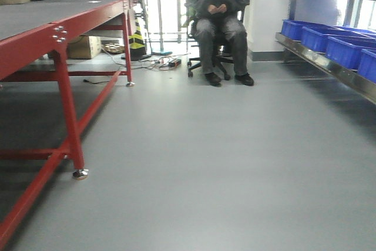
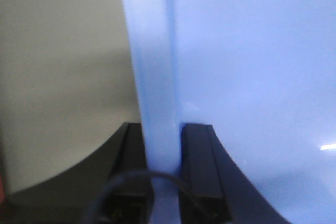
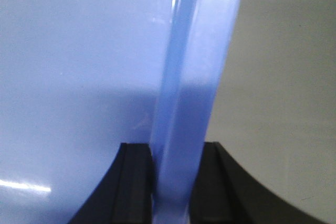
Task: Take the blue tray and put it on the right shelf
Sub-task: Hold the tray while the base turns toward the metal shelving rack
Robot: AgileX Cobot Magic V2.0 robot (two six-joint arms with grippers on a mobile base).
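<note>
Grey blur [image 2: 63,77] beside cropped blue tray [image 2: 252,77], rim gripped by left pincer [image 2: 163,145], right pincer [image 3: 172,156]

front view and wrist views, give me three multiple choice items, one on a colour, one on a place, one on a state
1. What colour is the frame of the table?
A) red
B) green
C) white

2. Where do the deep bins sit?
A) on the table
B) on the right shelf
C) on the floor

3. What is the left gripper doing?
A) open, holding nothing
B) shut on a bottle
C) shut on the rim of the blue tray

1 A: its legs and rails are red in the front view.
2 B: they line the steel rack at the right.
3 C: its jaws press the rim from both sides, as do those of the right gripper.
</note>
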